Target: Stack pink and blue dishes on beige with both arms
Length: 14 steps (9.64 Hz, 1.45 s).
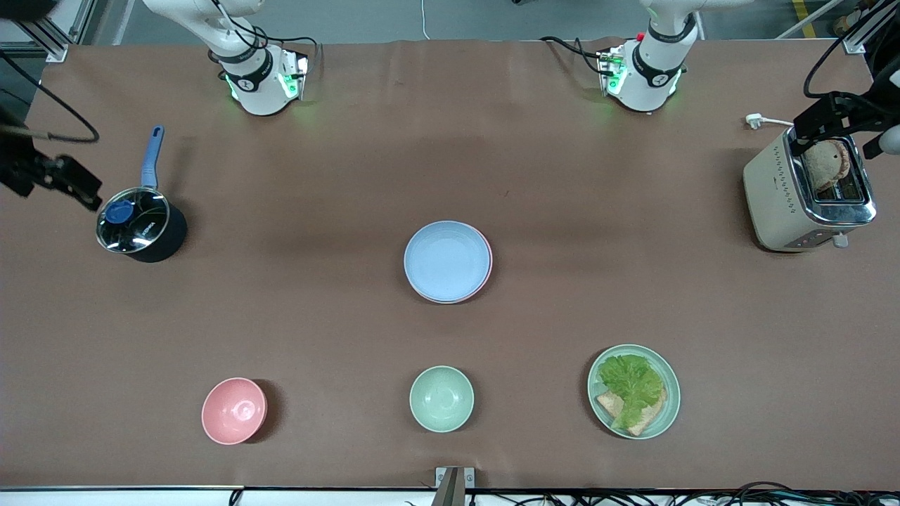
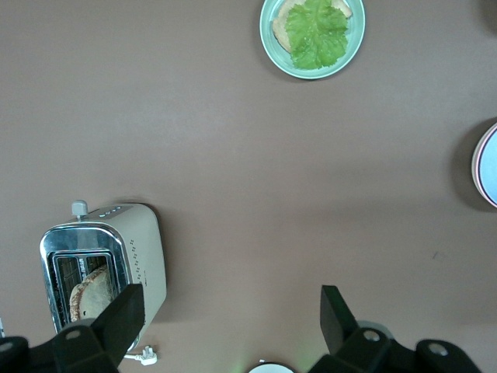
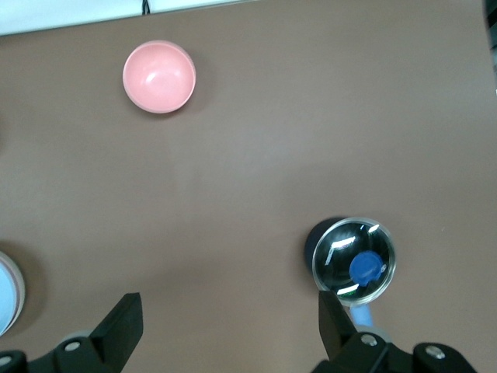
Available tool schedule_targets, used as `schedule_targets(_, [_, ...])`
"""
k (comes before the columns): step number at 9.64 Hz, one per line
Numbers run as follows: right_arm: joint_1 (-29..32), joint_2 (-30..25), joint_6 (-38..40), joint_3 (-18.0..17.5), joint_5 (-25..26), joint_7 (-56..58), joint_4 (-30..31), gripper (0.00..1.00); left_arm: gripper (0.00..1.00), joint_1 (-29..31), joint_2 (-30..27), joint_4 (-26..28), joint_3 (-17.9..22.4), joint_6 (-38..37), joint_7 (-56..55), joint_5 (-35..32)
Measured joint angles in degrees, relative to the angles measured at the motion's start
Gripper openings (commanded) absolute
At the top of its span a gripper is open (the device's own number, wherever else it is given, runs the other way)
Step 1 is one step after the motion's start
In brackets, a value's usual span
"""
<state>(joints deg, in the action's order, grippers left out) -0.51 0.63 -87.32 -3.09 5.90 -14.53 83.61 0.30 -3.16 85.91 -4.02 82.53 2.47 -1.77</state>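
The pale blue plate (image 1: 448,261) lies on top of a stack at the table's middle. Only a thin rim of the pink plate (image 1: 489,270) shows under it. The beige plate is hidden. The stack's edge also shows in the left wrist view as the blue plate (image 2: 491,167), and in the right wrist view as the blue plate (image 3: 5,301). My left gripper (image 1: 826,123) hangs open and empty over the toaster. My right gripper (image 1: 77,184) hangs open and empty beside the saucepan. Both the left gripper (image 2: 231,315) and the right gripper (image 3: 229,320) are far from the stack.
A cream toaster (image 1: 801,193) with bread stands at the left arm's end. A dark lidded saucepan (image 1: 140,225) stands at the right arm's end. Nearer the camera sit a pink bowl (image 1: 233,410), a mint-green bowl (image 1: 441,398) and a green plate with lettuce (image 1: 634,391).
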Motion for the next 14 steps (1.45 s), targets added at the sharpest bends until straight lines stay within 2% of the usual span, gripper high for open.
schedule_targets(3, [0.1,1.3,1.0,1.5,-4.1,-0.4,0.0,1.00,1.00,-0.1,0.0,0.0,-0.9,-0.1,0.0,0.0])
schedule_targets(10, [1.0,1.4,1.5,2.1,-2.6,6.6,0.0,1.00,1.00,-0.1,0.2,-1.0,-0.9,-0.5,0.0,0.0])
schedule_targets(14, [2.2,1.4,2.0,4.3,-2.4,7.9,0.0,1.00,1.00,-0.3,1.1,-1.0,-1.0,-2.4,0.0,0.5])
